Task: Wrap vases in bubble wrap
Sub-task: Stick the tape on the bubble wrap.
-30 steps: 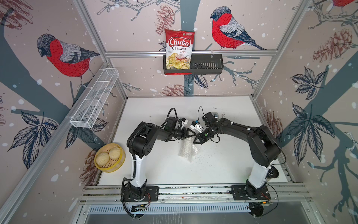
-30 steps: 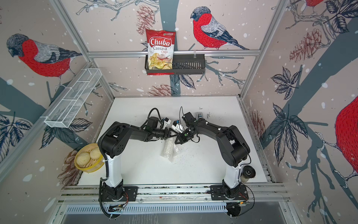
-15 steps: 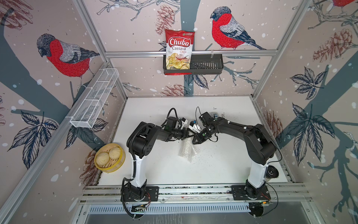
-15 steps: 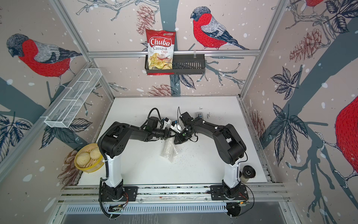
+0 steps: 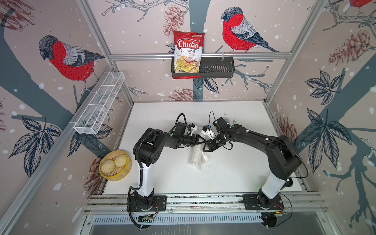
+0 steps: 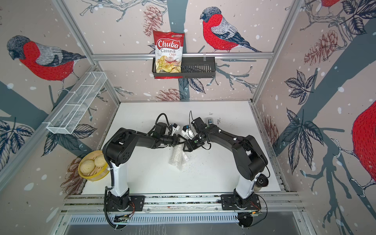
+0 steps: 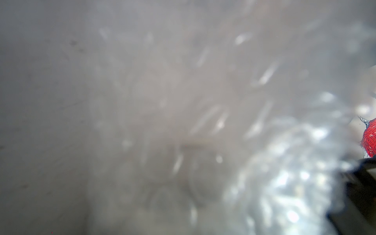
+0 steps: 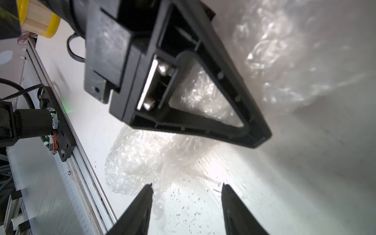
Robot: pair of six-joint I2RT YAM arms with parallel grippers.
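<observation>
White table (image 5: 154, 116), crumpled bubble wrap (image 5: 197, 159)

The left arm (image 5: 154, 142), black jointed links on a white upright column, rises from its base at the near edge of the white tabletop (image 5: 234, 179). It bends at a bulky elbow and reaches roughly level toward the tabletop's middle. Its black, triangular-fingered left claw (image 5: 201, 141) points toward the right arm (image 5: 264, 140). In the right wrist view the left claw (image 8: 258, 139) shows one of its open fingers up close. The right arm, of the same build, stands toward the near right corner, folds at its elbow and stretches toward the middle, wrist tilted down. The right claw (image 5: 204, 148) sits just beside the left claw's tip, its two dark fingers (image 8: 142, 207) parted with a clear gap.
</observation>
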